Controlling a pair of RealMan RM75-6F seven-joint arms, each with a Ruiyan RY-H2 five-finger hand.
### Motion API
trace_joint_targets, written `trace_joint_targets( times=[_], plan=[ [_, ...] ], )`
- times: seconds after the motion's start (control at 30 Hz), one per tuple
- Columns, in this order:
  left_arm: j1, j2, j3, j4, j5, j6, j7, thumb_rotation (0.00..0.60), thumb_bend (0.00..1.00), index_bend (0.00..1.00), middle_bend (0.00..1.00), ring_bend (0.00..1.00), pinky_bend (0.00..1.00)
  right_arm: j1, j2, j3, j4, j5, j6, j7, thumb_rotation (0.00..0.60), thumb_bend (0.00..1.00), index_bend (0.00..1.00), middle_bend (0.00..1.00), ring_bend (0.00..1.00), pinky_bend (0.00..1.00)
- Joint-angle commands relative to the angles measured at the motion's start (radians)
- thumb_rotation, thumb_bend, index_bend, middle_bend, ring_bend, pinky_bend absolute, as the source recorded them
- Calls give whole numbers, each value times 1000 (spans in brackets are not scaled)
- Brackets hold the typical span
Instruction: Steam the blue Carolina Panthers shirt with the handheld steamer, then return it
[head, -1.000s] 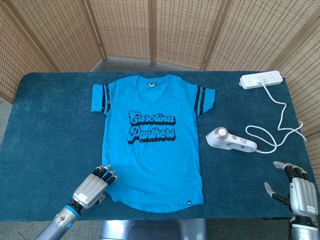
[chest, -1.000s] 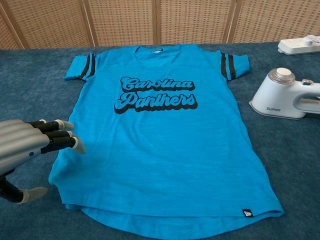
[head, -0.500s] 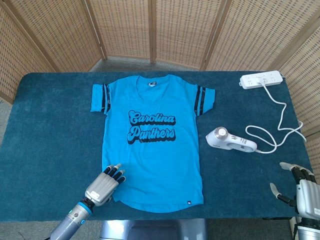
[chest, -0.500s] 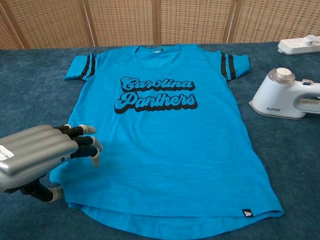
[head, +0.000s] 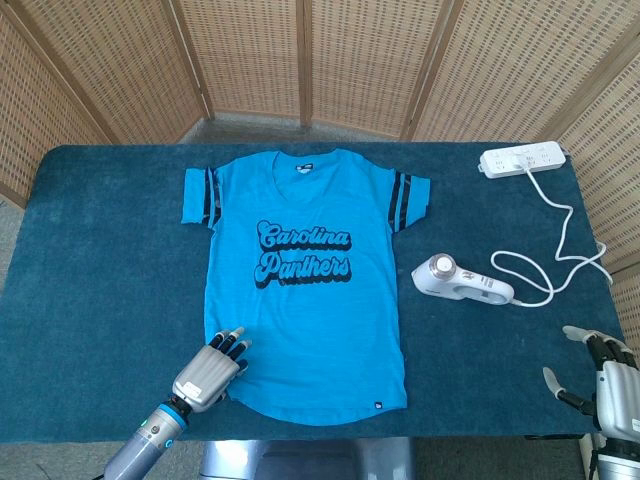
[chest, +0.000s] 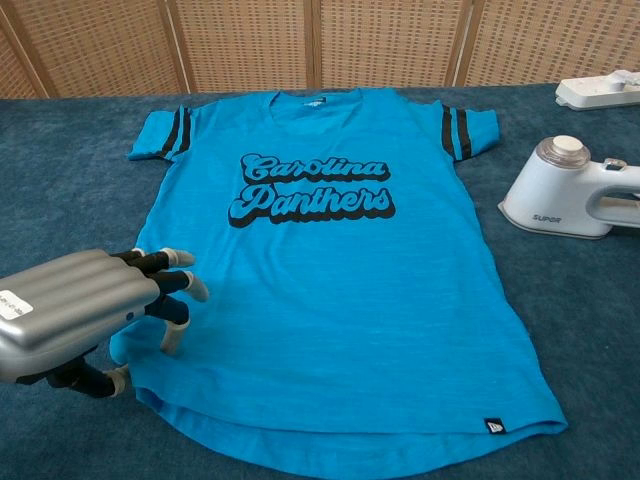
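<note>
Left hand (chest: 80, 310): fingers (chest: 170, 290) slightly curled, resting on the lower left hem of the shirt (head: 305, 270), which lies flat mid-worktop (head: 100, 250). Right hand (head: 610, 385): fingers spread, empty, at the worktop's right edge, near the steamer (head: 462, 281).

The right hand (head: 612, 385) is cut off by the lower right corner of the head view and is left out of the chest view altogether. In the chest view the steamer (chest: 572, 190) and the power strip (chest: 600, 90) are clipped by the right edge, and the left hand (chest: 80, 310) by the left. The shirt (chest: 330, 290) corner beneath that hand is covered.
</note>
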Motion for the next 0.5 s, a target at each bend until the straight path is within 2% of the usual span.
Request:
trace_joint_targets(
  times=[0.03,0.33,0.5],
  plan=[
    [-9,10,-5,-5,21,15,-34,509,462,520,189,34,140,4,-1,1,-5,-3,-5,-8,535,316,277,329,247,168],
    [-24,41,9,-37,16,9,-55,508,457,519,189,34,139,67,-11,22,-36,-8,-78,-72,537,315,278,328,248,187],
    [-30,42,20,-44,4,2,-47,500,456,520,189,34,140,121,-24,51,-66,-15,-120,-128,533,315,278,323,246,209]
  ],
)
